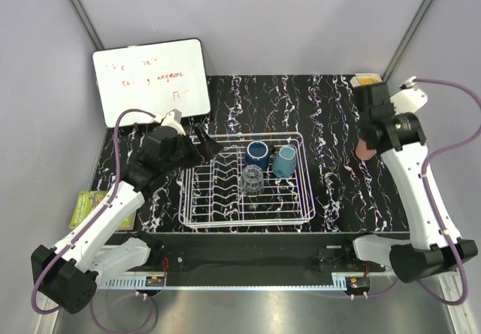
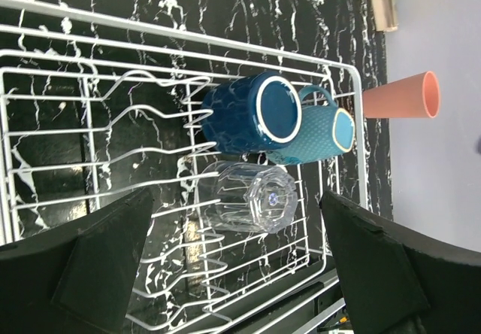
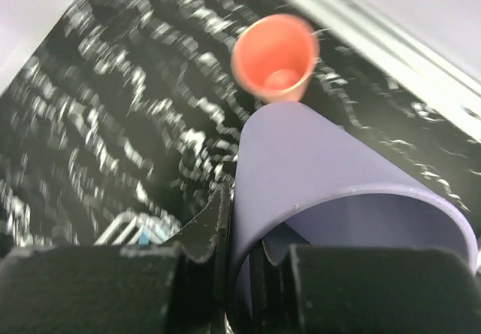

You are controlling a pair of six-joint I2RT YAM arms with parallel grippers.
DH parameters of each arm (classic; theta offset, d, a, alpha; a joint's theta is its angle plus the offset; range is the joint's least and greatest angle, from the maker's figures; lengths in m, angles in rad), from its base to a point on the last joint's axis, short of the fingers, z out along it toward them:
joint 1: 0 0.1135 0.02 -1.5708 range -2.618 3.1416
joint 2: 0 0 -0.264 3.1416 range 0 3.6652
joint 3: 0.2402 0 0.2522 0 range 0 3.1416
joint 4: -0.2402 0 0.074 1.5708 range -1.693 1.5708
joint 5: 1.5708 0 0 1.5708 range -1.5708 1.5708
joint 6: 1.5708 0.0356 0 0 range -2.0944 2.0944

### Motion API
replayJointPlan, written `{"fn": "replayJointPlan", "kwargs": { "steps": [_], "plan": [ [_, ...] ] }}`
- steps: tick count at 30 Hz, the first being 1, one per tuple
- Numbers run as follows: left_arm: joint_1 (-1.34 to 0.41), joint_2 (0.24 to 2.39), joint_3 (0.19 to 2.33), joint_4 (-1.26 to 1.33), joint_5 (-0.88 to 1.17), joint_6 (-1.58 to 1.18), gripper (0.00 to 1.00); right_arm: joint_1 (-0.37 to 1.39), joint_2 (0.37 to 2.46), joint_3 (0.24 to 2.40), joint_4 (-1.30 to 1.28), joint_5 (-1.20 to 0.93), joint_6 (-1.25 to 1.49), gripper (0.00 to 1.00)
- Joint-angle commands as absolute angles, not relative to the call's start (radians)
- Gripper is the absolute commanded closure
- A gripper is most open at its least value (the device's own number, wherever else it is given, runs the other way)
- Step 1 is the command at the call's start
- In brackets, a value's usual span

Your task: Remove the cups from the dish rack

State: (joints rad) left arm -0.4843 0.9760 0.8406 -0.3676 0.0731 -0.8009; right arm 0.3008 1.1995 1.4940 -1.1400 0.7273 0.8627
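Pink cup (image 3: 274, 56) out; right claw (image 3: 240, 251) grasps lavender cup (image 3: 323, 168); left claw (image 2: 234, 206) released; blue cup (image 1: 257, 152), teal cup (image 1: 284, 161), clear glass (image 1: 252, 178) remain in dish rack (image 1: 304, 176).

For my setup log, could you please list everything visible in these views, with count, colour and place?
table: one, black marbled, under everything
dish rack: one, white wire, middle of the table
blue cup: one, dark blue, in the rack's far part
teal cup: one, light teal, in the rack beside the blue cup
glass: one, clear, in the rack, nearer than the blue cup
pink cup: one, salmon, on the table right of the rack
purple cup: one, lavender, held above the table
whiteboard: one, white with red writing, far left corner
green pad: one, left table edge
yellow object: one, far right corner
left tool: black, open over the rack
right tool: black, clamped on the purple cup's rim
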Motion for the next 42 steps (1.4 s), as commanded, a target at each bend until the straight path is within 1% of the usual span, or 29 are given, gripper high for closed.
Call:
{"fn": "replayJointPlan", "kwargs": {
  "steps": [1, 2, 3, 5, 10, 13, 23, 27, 33, 42],
  "plan": [
    [-0.483, 0.954, 0.867, -0.387, 0.055, -0.795, 0.02, 0.137, 1.319, 1.675, -1.126, 0.709, 0.819, 1.0],
    [-0.483, 0.954, 0.868, -0.391, 0.052, -0.795, 0.03, 0.114, 1.391, 1.745, -1.138, 0.662, 0.819, 1.0],
    [-0.483, 0.956, 0.867, -0.393, 0.055, -0.793, 0.03, 0.059, 1.428, 1.779, -1.158, 0.629, 0.819, 1.0],
    [-0.483, 0.957, 0.865, -0.396, 0.055, -0.79, 0.03, 0.014, 1.527, 1.866, -1.18, 0.542, 0.81, 1.0],
    [-0.483, 0.96, 0.861, -0.396, 0.06, -0.782, 0.03, -0.049, 1.661, 1.954, -1.207, 0.468, 0.799, 1.0],
    [-0.483, 0.962, 0.856, -0.396, 0.06, -0.778, 0.03, -0.08, 1.701, 1.982, -1.21, 0.44, 0.796, 1.0],
    [-0.485, 1.008, 0.85, -0.393, 0.067, -0.772, 0.03, -0.086, 1.741, 1.983, -1.195, 0.44, 0.779, 1.0],
    [-0.483, 1.014, 0.851, -0.393, 0.071, -0.77, 0.03, -0.09, 1.752, 1.962, -1.184, 0.449, 0.779, 1.0],
    [-0.483, 1.008, 0.854, -0.394, 0.066, -0.769, 0.03, -0.117, 1.747, 1.873, -1.118, 0.431, 0.785, 1.0],
    [-0.483, 1.014, 0.858, -0.402, 0.064, -0.767, 0.03, -0.137, 1.784, 1.855, -1.088, 0.42, 0.775, 1.0]
  ]
}}
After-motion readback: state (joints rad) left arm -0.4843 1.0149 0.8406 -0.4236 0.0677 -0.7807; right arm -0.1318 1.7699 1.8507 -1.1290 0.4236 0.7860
